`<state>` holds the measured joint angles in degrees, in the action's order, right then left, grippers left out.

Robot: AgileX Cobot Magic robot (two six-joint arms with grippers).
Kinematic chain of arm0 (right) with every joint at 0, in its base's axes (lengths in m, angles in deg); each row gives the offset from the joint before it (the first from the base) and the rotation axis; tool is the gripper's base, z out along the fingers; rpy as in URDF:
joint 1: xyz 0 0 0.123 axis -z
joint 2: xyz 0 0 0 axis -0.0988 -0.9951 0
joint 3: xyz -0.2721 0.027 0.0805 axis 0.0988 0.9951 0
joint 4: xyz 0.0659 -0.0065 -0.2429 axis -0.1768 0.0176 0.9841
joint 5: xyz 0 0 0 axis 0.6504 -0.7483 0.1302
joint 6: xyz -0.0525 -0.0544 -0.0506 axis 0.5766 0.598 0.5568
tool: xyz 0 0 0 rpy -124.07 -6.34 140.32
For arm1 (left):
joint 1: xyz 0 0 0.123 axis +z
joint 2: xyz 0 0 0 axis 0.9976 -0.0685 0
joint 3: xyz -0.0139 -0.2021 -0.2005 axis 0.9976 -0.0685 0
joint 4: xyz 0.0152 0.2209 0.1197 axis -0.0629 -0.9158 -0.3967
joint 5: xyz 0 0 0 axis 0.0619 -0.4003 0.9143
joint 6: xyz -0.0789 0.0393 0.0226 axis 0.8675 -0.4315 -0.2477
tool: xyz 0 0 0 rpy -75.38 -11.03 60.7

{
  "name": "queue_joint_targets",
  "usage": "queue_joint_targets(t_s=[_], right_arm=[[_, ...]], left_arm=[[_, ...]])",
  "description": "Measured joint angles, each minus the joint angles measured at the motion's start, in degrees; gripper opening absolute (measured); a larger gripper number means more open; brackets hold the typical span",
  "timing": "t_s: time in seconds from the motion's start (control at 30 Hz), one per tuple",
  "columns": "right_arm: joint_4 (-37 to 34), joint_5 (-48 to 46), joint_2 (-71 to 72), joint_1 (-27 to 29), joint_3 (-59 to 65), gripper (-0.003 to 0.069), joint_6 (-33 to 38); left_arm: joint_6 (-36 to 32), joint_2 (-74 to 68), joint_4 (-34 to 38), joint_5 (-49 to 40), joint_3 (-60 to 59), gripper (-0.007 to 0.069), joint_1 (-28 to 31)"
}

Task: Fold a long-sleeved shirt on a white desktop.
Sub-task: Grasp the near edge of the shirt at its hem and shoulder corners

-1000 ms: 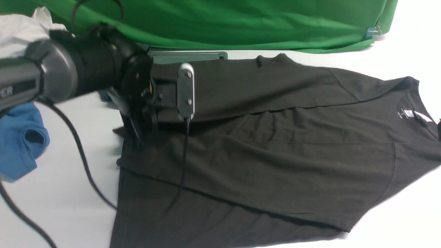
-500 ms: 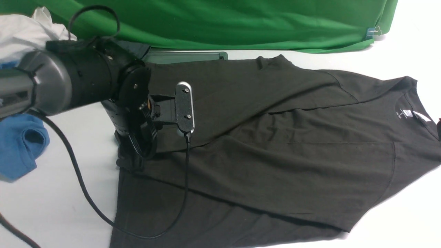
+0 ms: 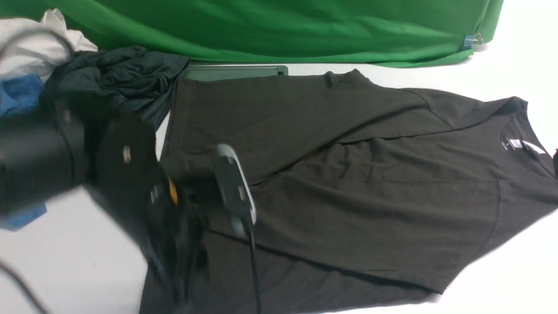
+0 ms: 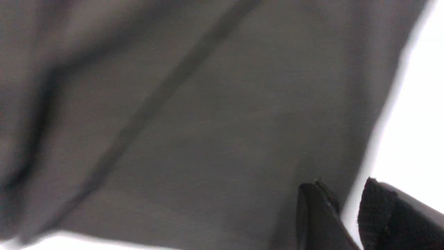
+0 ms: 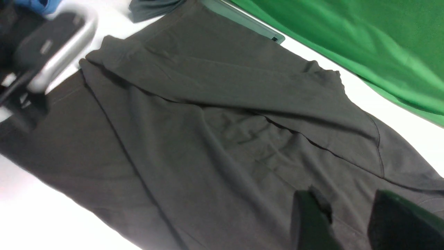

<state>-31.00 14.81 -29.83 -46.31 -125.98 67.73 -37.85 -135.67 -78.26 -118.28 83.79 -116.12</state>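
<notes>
The broad, smooth white desktop [image 3: 87, 244] served as the folding surface, with a green cloth backdrop [image 3: 305, 30] along its far side.

Across the desktop lay the task's garment, a large brownish-black long-sleeved cotton shirt [image 3: 392, 218], its collar towards the robot's right. Long layers of dark cloth ran lengthwise, probably so the sleeves would sit along the body before the main folds; which layer was which could not be told everywhere. The near part ran out of the front view, and the outline was wide and slanting — folding seemed to be at an early stage.

The black left gripper [image 4: 345, 194] was low over the near part of the shirt, by its side edge. Its fingers stood a little apart with no cloth visible between them, perhaps placed there to straighten or pick up that edge. The blur hid whether it touched the fabric.

The black right gripper [image 5: 347, 201] stood near the collar end, its fingers parted and empty — likely waiting there so as not to disturb the cloth.

A crumpled dark slate-grey garment [image 3: 126, 74] and a blue garment [image 3: 22, 93] sat at the far left, seemingly set aside from the work. Smallest of all, the white neck label [image 3: 516, 143] faced up, marking the collar.
</notes>
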Motion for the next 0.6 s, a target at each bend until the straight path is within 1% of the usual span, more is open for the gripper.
queue_joint_targets(t_s=[0.07, 0.2, 0.23, 0.3, 0.37, 0.43, 0.5, 0.6], right_arm=[[0.0, 0.0, 0.0, 0.0, 0.0, 0.024, 0.0], [0.0, 0.05, 0.0, 0.0, 0.0, 0.024, 0.0], [0.0, 0.05, 0.0, 0.0, 0.0, 0.024, 0.0], [0.0, 0.1, -0.01, 0.0, 0.0, 0.024, 0.0], [0.0, 0.1, -0.06, 0.0, 0.0, 0.024, 0.0], [0.0, 0.1, -0.06, 0.0, 0.0, 0.024, 0.06], [0.0, 0.16, -0.06, 0.0, 0.0, 0.024, 0.05], [0.0, 0.23, -0.06, 0.0, 0.0, 0.024, 0.05]], left_arm=[[-0.77, -0.05, 0.17, 1.83, -3.16, 0.0246, -1.51], [-0.87, -0.16, -1.53, 6.85, -7.1, 0.0386, -1.84], [-1.04, -0.16, -2.34, 8.31, -8.06, 0.0432, -1.84], [-2.01, -0.22, -3.91, 9.89, -9.58, 0.0492, -1.84], [-2.38, -0.49, -5.77, 10.32, -10.31, 0.0519, -1.84], [-2.37, -0.88, -7.96, 10.58, -11.16, 0.053, -1.84], [-2.42, -1.48, -9.68, 10.73, -12.37, 0.053, -1.84], [-3.12, -1.81, -10.17, 11.52, -13.75, 0.0528, -1.84]])
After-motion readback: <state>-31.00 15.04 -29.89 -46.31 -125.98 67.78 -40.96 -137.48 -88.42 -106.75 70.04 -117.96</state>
